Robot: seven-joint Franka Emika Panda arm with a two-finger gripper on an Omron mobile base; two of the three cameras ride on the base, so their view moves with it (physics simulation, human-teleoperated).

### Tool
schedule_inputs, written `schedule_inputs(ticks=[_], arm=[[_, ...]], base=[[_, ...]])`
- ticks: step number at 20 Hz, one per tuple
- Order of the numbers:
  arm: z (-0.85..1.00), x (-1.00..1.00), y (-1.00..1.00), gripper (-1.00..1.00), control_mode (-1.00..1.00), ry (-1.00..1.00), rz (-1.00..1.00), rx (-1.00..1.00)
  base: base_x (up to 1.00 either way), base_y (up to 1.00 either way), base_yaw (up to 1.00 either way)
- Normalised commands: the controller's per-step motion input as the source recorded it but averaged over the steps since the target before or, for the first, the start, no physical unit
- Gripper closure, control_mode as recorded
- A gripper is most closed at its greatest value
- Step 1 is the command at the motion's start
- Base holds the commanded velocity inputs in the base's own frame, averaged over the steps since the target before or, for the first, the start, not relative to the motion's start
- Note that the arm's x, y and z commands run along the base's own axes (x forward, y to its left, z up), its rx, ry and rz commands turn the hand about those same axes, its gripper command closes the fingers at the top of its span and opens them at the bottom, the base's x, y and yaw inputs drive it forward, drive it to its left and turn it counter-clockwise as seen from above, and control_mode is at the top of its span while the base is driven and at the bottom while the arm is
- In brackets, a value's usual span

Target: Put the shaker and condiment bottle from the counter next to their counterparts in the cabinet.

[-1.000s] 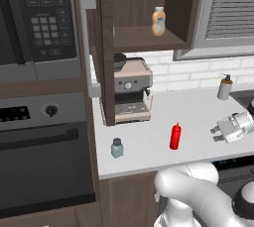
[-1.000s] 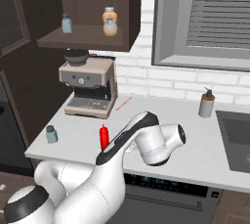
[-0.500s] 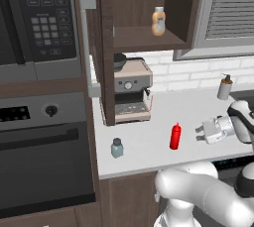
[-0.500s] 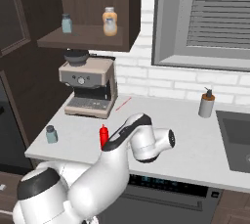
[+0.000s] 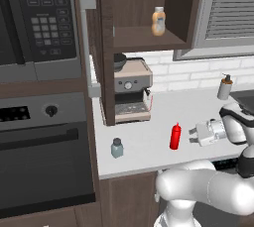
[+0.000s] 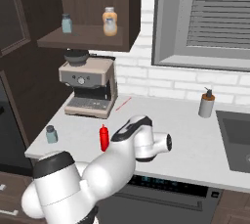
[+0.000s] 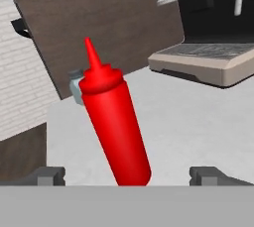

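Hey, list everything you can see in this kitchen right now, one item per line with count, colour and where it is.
condiment bottle: one, bright red, upright on the counter, front centre
shaker: one, grey-blue, counter near the front left edge
second shaker: one, grey-blue, cabinet shelf
peach-orange bottle: one, whitish cap, cabinet shelf
cabinet: one, dark brown, door open
coffee machine: one, beige and dark, counter below the cabinet
pump dispenser: one, grey, counter by the window
microwave: one, black, upper left
oven: one, black, below the microwave
sink: one, grey, far right
end effector: one, open, red bottle ahead of its fingertips
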Motion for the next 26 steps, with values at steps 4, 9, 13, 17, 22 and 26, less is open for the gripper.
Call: schedule_inputs(ticks=[4, 9, 13, 17, 22, 26], arm=[[-0.01, -0.04, 0.05, -1.0, -1.0, -0.05, 0.0, 0.0], [-0.1, -0.04, 0.39, -1.0, -1.0, -0.12, 0.0, 0.0], [-0.07, 0.0, 0.39, -1.0, -1.0, -0.07, 0.0, 0.0], [-0.01, 0.02, 0.29, -1.0, -1.0, -0.01, 0.0, 0.0], [0.0, 0.22, 0.12, -1.0, -1.0, 0.0, 0.0, 0.0], [-0.03, 0.16, 0.16, -1.0, -1.0, 0.0, 0.0, 0.0]], base=[[0.0, 0.0, 0.0], [0.0, 0.0, 0.0], [0.0, 0.0, 0.0], [0.0, 0.0, 0.0], [0.0, 0.0, 0.0], [0.0, 0.0, 0.0]])
